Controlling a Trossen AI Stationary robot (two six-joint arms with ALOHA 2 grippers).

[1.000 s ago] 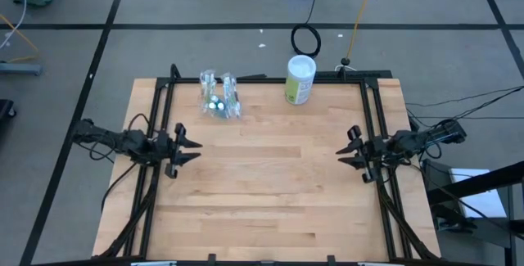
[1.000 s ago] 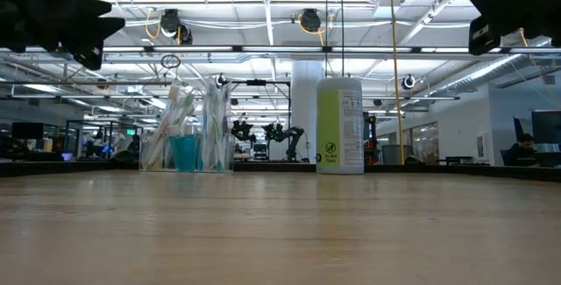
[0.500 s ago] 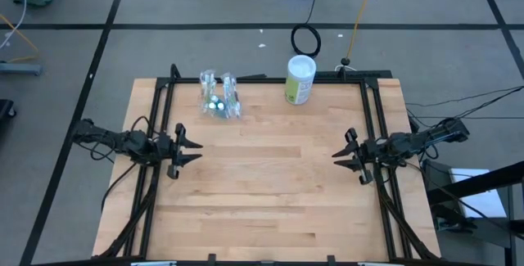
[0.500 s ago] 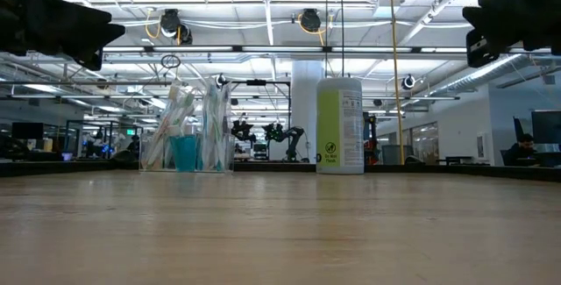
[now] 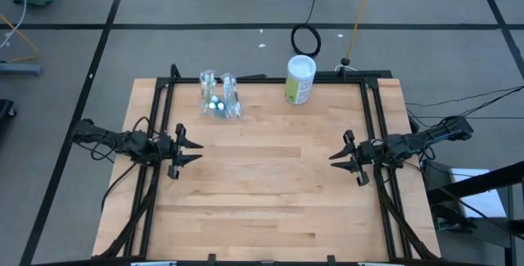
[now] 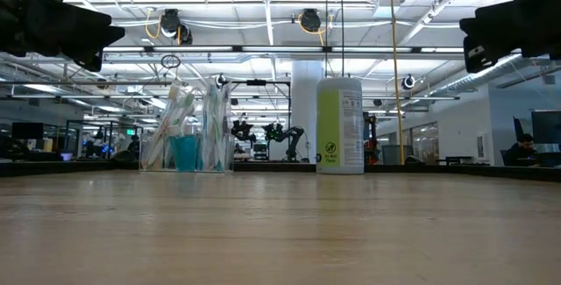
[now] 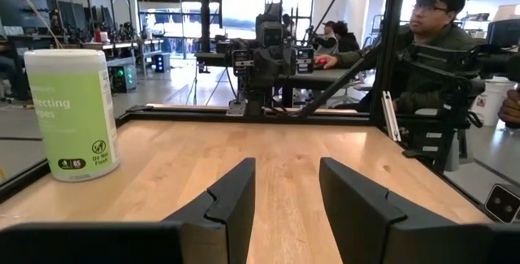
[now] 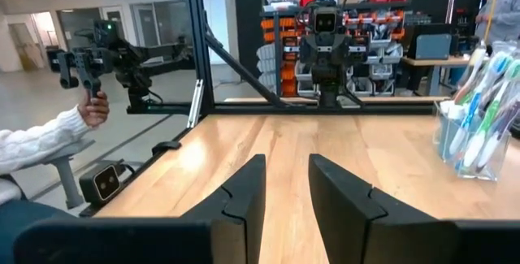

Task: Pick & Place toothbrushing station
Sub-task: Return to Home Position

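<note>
The toothbrushing station is a clear holder with pastel toothbrushes and a blue tube. It stands on its base near the table's far edge, left of centre, and also shows in the low view and the right wrist view. My left gripper hovers open at the table's left side, pointing level toward the middle, with nothing between its fingers. My right gripper hovers open at the right side, facing inward, and its fingers are also empty. Both are well short of the station.
A white-and-green canister stands at the far edge, right of the station, and shows in the left wrist view. A black frame runs along the table's sides. Bare wood lies between the grippers. People sit beyond the table, and a hand holds a device.
My right gripper has crept a little toward the table's middle and near edge and has dipped slightly, still open. The left gripper, the station and the canister stay where they were.
</note>
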